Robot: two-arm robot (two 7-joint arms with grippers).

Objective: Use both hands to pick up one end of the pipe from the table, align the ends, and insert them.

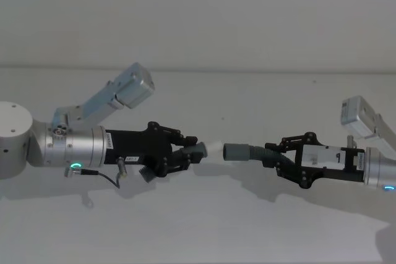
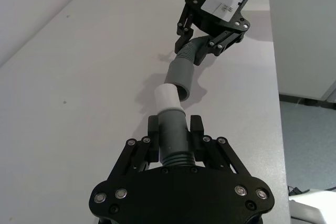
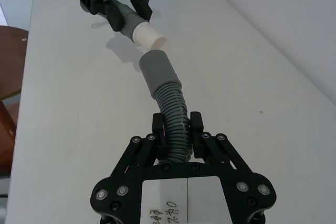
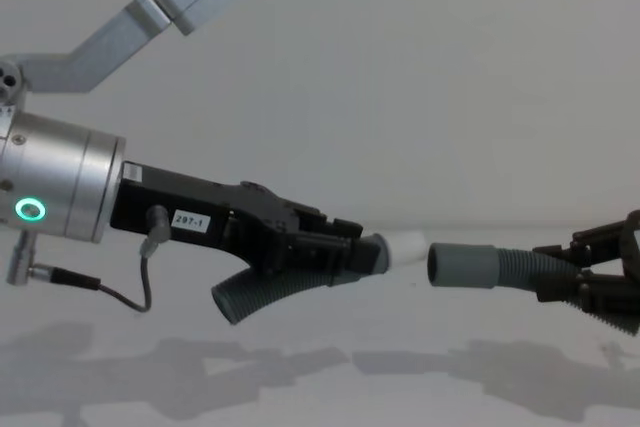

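The pipe is in two pieces, both held above the white table [image 1: 185, 233]. My left gripper [image 1: 190, 153] is shut on the piece with the narrow whitish tip [image 1: 213, 148]; its ribbed tail [image 4: 255, 297] hangs below the fingers. My right gripper [image 1: 281, 157] is shut on the ribbed piece [image 3: 173, 111], whose wide grey cuff [image 1: 236, 151] points at the tip. Tip [image 4: 405, 244] and cuff [image 4: 465, 265] face each other almost in line, a small gap apart. In the left wrist view, the left gripper [image 2: 175, 129] clamps the hose behind the tip [image 2: 169, 97], with the right gripper [image 2: 207, 43] beyond.
The table's long edge [image 2: 275, 77] runs beside the right arm, with floor beyond it. A brown round object [image 3: 10, 66] stands off the table's other side. The left arm's silver cylinder [image 4: 60, 192] shows a green ring light. Shadows of both arms lie on the table below.
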